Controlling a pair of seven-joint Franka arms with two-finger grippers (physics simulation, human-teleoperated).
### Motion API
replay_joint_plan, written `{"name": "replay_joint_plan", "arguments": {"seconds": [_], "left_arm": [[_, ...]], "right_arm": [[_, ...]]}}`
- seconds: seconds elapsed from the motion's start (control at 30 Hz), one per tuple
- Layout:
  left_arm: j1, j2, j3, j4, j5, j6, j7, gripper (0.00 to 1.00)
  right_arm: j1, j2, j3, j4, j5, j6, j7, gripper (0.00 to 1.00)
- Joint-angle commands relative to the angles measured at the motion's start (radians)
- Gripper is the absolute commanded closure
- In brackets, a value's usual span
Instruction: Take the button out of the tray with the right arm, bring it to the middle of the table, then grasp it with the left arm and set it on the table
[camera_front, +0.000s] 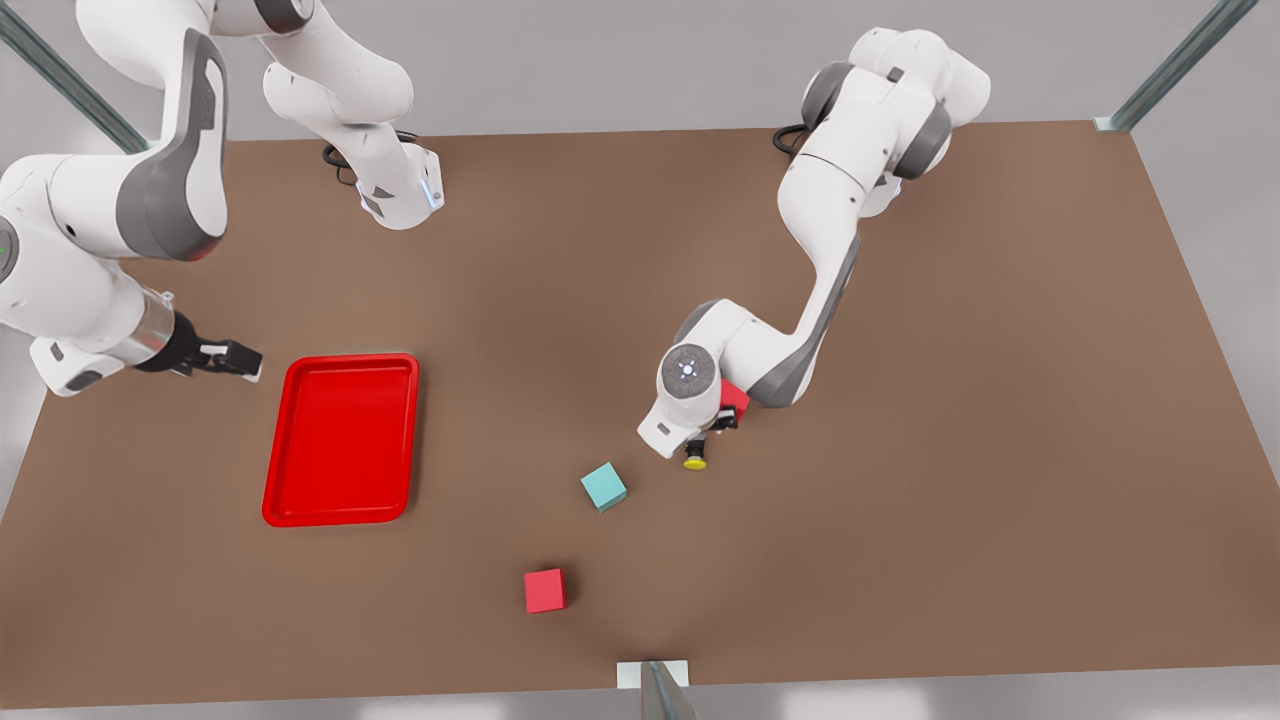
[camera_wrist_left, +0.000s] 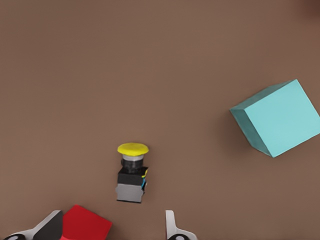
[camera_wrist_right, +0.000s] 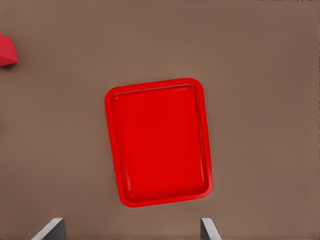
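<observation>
The button (camera_wrist_left: 132, 172), with a yellow cap on a grey-black body, lies on the brown table (camera_front: 900, 450) near the middle, also seen as a small yellow-capped button (camera_front: 695, 460) in the front view. My left gripper (camera_wrist_left: 112, 232) hovers right over it, open, its fingers (camera_wrist_left: 172, 227) apart and not touching it; the same gripper (camera_front: 712, 432) shows on the bent arm. The red tray (camera_front: 340, 440) lies empty at the front view's left. My right gripper (camera_front: 235, 358) waits open beside the tray's far left corner, raised, looking down on the tray (camera_wrist_right: 157, 140).
A teal cube (camera_front: 604, 487) (camera_wrist_left: 277, 117) sits close to the button, toward the front view's left. One red cube (camera_front: 545, 590) lies near the front edge. Another red cube (camera_front: 735, 397) (camera_wrist_left: 85, 225) is tucked against the left gripper. Metal frame posts stand at the table's corners.
</observation>
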Motion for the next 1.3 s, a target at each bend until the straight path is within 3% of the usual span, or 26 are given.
{"name": "replay_joint_plan", "arguments": {"seconds": [0.0,0.37,0.77,1.27], "left_arm": [[0.002,0.015,-0.001,0.002,-0.001,0.037,-0.041,0.00],[0.004,0.098,-0.006,0.001,-0.027,0.158,0.260,0.00],[0.007,0.046,-0.004,-0.140,-0.021,0.171,0.208,0.00],[0.015,0.088,-0.011,-0.140,-0.033,0.209,0.166,0.00]], "right_arm": [[-0.003,-0.004,0.000,-0.001,-0.006,-0.017,-0.123,0.00],[0.008,-0.027,0.037,0.084,0.004,-0.015,-0.112,0.00],[-0.004,-0.003,0.026,0.072,-0.004,0.014,-0.112,0.00],[0.011,-0.021,0.049,0.082,-0.004,-0.061,-0.120,0.00]]}}
